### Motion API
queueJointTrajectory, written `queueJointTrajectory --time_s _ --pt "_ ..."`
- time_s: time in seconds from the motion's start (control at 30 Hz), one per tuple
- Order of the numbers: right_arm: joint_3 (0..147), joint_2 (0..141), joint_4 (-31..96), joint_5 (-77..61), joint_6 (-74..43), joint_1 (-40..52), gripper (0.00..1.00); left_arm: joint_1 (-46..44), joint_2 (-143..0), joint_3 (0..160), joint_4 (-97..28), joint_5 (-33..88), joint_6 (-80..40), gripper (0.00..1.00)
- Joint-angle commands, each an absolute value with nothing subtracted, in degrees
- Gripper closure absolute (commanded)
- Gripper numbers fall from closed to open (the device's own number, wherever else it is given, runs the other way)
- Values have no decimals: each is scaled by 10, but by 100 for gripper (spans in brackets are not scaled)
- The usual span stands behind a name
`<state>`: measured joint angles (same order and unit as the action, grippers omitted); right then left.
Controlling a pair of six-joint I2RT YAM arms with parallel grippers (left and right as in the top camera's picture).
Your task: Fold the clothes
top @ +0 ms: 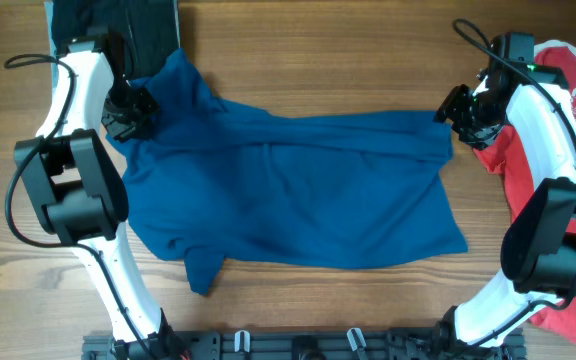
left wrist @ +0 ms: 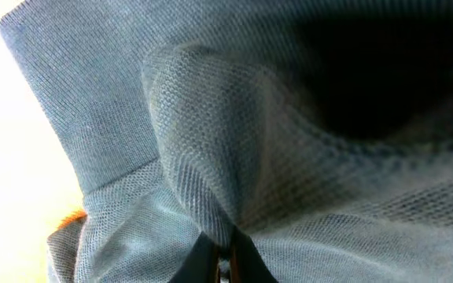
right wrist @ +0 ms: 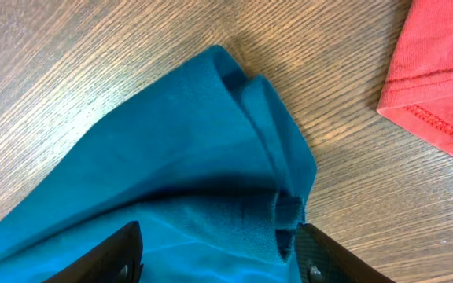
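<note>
The dark blue shirt (top: 298,190) lay spread and rumpled across the middle of the wooden table (top: 318,60), its upper left corner pinched tight in the left gripper (top: 131,112), its right edge below the parted fingers of the right gripper (top: 455,112), the red T-shirt (top: 573,90) just beyond.

Robotics lab bench: wood-grain table (top: 318,50), mounted left arm (top: 68,185) and right arm (top: 550,132).
</note>
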<state>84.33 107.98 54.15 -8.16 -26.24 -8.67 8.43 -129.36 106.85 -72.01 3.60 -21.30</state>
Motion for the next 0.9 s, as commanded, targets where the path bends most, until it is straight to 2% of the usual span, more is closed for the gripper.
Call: queueJointTrajectory --time_s 0.0,0.33,0.57,0.87 --pt "840 1074 539 -90 -255 -82 37 88 -1282 1067 -736 43 -215 96" --pt "840 1074 542 -91 -255 -82 38 87 -1211 1067 -829 80 -259 96" --pt "840 1074 542 -91 -255 -82 37 30 -1138 1067 -881 74 -259 96" --pt "840 1074 543 -91 -255 -82 37 -6 -1135 1067 -965 49 -260 96"
